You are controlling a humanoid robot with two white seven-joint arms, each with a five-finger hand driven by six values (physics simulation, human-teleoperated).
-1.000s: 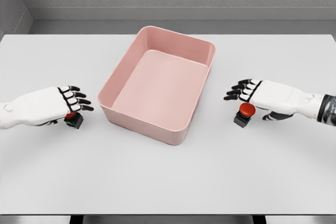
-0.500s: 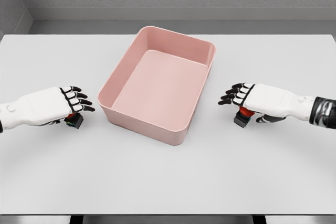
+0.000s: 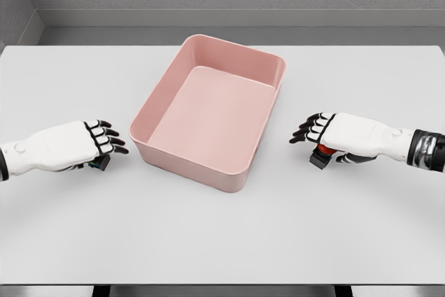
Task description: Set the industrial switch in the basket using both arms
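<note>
Grey walls frame a plain white tabletop (image 3: pixel 222 234), matte and smooth, that you are working on. At its centre sits the basket (image 3: pixel 182 162), a pink rounded-corner tub with smooth, plastic-looking walls, set slightly askew and holding nothing yet. Your left hand (image 3: pixel 66 147) lies flat over one switch (image 3: pixel 101 163), only a dark corner of its boxy base showing under the palm; its fingers (image 3: pixel 104 138) are stretched out, not visibly closed around it. Your right hand (image 3: pixel 348 137) covers the other switch (image 3: pixel 320 156), where a dark square base and a sliver of red domed button peek out; its fingers (image 3: pixel 309 130) are likewise extended. Both switches stand on the tabletop, on either side of the basket, so you have reached them, but gripping, lifting and dropping in are all still to do.
</note>
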